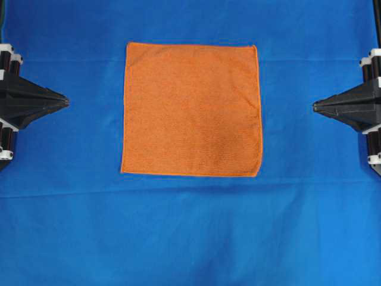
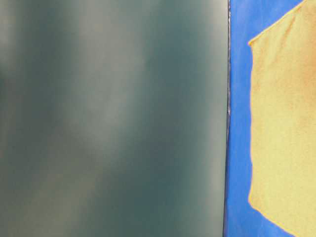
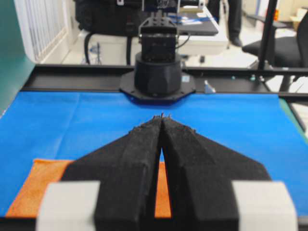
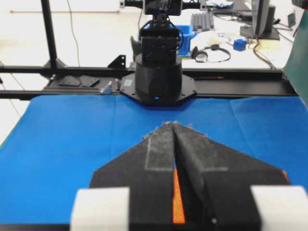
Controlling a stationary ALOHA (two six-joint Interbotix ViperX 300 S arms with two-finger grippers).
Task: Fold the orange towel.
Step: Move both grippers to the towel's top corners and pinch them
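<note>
Nothing folded yet: orange towel flat and square on the blue cloth over the desk, 0 creases started. Nearest the towel's left edge, left gripper, jaws pressed together, empty, clear of the hem. Off the towel's right edge, right gripper, jaws likewise closed, holding nothing. Best to open both first, pinch 2 corners on one edge of the towel, lift low, carry across to meet the opposite hem evenly.

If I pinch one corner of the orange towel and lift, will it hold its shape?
Probably not: the orange towel lies thin and flat, so it should drape limply. Its woven texture may cling to the blue cloth, dragging rather than sliding.
</note>
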